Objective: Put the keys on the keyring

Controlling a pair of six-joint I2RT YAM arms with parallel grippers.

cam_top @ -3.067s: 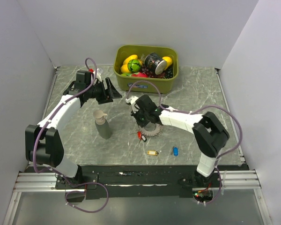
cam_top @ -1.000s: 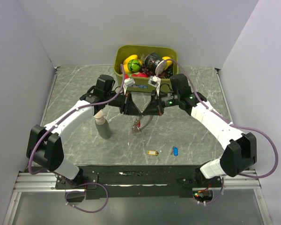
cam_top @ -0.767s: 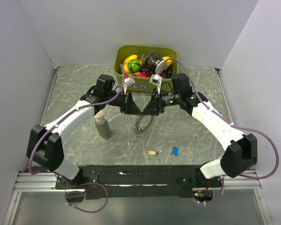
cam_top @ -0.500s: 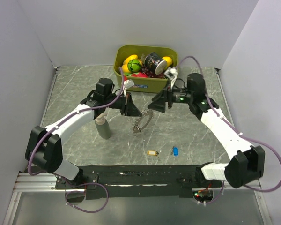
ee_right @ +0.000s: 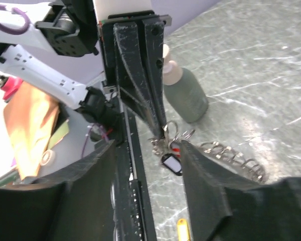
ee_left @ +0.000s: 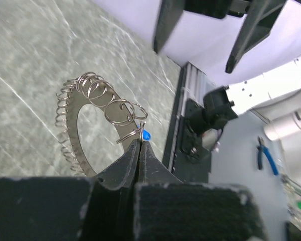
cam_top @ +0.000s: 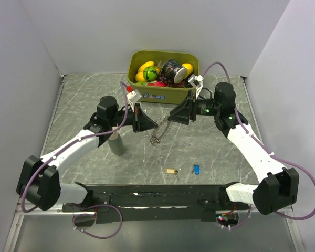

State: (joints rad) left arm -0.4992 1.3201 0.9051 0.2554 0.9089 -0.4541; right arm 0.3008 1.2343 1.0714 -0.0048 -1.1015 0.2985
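Dangling, top view: keyring (cam_top: 157, 135) from left gripper (cam_top: 154, 126), between both arms, before bin (cam_top: 163, 95)
Loose on table (cam_top: 84, 105): yellow key (cam_top: 170, 171), blue key (cam_top: 196, 169), well apart from keyring
Right gripper (cam_top: 171, 116): released, just beside keyring
Left wrist view: fingers (ee_left: 133, 160) clenched on keyring (ee_left: 98, 90) coil
Right wrist view: fingers (ee_right: 210, 201) spread, empty; red key (ee_right: 171, 163) hanging at left gripper (ee_right: 160, 133) tip, by keyring (ee_right: 231, 154)

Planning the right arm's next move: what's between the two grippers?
The keyring, pinched by the shut left gripper. The open right gripper faces it from the other side. The top and right wrist views both show this.
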